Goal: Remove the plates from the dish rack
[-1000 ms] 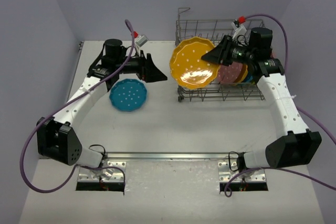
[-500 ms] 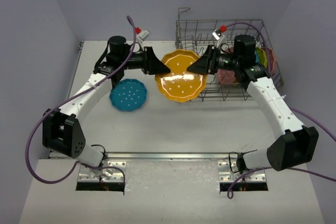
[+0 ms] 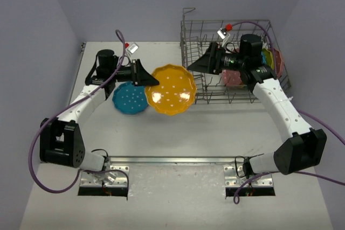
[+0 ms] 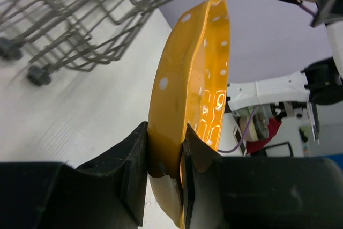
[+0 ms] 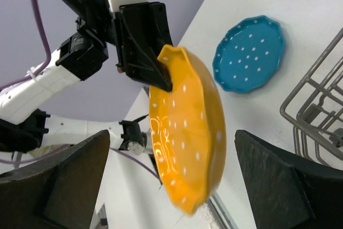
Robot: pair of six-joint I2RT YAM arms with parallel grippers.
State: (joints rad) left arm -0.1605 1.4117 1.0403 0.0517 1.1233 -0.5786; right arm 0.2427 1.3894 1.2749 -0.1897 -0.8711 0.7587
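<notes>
The left jaws were clamped on the rim of the orange-yellow plate (image 3: 171, 90), one finger pressed to each face of it, as the left wrist view showed edge-on (image 4: 195, 95). The plate stuck out from those jaws toward the right arm (image 3: 280, 106), tilted, with its dotted inner face turned up to the top camera. The right jaws stood wide apart with nothing between them; the orange-yellow plate (image 5: 187, 143) hung ahead of them, clear of both fingers. Just below and to the near side of the left jaws the teal-blue plate (image 3: 129, 99) lay flat on the table (image 3: 161, 133), its right edge hidden under the held plate in the top view. The dish rack (image 3: 215, 22) stood behind and around the right jaws, which hovered at its left end. A pink plate (image 3: 234, 77) stood in the rack just to the right of the right jaws, and further plates showed at the rack's far right end, partly hidden by the right arm.
</notes>
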